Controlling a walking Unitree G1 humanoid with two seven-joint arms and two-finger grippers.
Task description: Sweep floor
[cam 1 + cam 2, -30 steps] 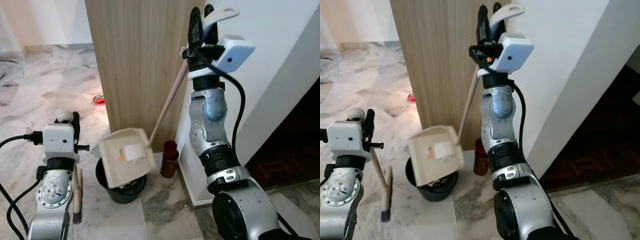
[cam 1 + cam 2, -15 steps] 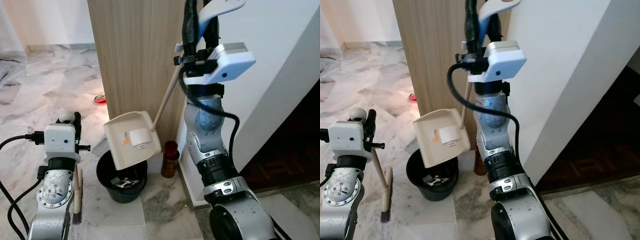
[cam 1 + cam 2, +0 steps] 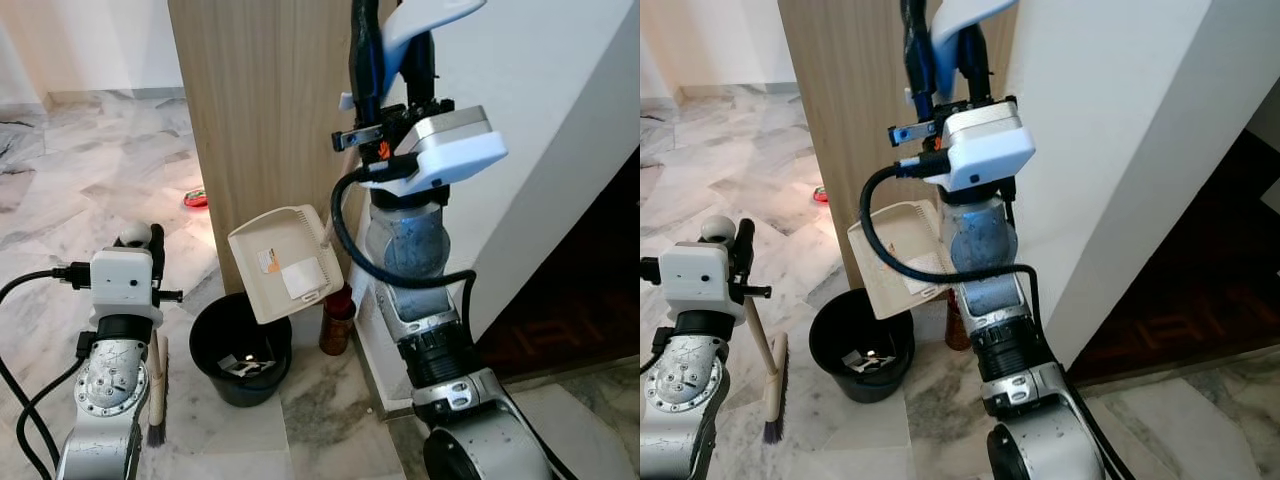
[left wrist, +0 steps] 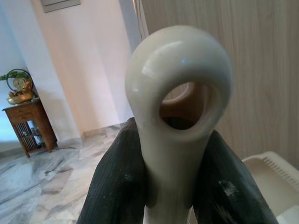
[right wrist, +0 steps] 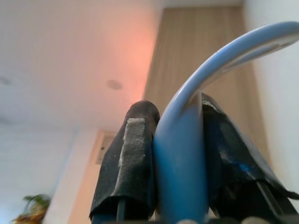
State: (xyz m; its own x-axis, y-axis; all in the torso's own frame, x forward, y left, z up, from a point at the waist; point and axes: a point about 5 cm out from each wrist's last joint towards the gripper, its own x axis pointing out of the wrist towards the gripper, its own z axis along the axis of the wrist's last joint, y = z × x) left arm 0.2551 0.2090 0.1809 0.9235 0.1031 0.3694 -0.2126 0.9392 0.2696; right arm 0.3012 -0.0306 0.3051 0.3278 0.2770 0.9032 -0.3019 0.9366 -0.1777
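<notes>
With the right gripper clamped on the dustpan handle and the left gripper pinching the broom, tip the pan steeply over the black bin near the wooden panel's foot so debris drops inside

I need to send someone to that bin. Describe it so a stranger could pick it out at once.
Find the tall wood-grain panel beside the white wall. At its foot on the marble floor stands the black bin, round and open-topped, with scraps inside. The brown bottle beside it is far narrower, and the cream dustpan hangs above it.
</notes>
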